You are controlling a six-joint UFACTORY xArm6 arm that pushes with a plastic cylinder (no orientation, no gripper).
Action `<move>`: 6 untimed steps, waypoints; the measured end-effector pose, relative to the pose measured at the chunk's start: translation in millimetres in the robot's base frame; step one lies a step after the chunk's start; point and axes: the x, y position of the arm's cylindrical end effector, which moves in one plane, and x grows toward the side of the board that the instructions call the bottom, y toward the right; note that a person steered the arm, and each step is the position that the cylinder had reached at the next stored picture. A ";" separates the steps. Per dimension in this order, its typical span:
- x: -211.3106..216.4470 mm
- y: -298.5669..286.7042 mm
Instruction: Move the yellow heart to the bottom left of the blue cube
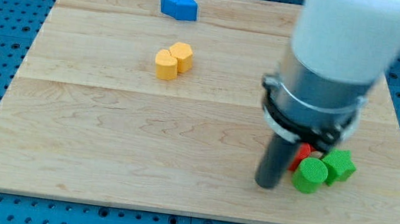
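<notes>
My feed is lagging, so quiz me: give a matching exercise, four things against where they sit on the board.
Things:
1. blue block
2. yellow blocks
3. green blocks
4. my tip

Places:
A. just left of the green blocks
B. view's lower right
C. view's top, left of centre
D. below the blue block, touching each other

Pairs: 1-C, 2-D, 3-B, 4-A

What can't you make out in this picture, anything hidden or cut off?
- Red block: mostly hidden behind my rod in the camera view; shape unclear.
- Two yellow blocks: touching, too small to tell which is the heart.
- Arm's upper part: cut off by the view's top edge and blurred.
- My tip shows, just left of the green blocks; contact unclear.
</notes>
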 end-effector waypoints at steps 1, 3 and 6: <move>-54.4 -11.1; -88.9 -40.4; -184.1 -147.0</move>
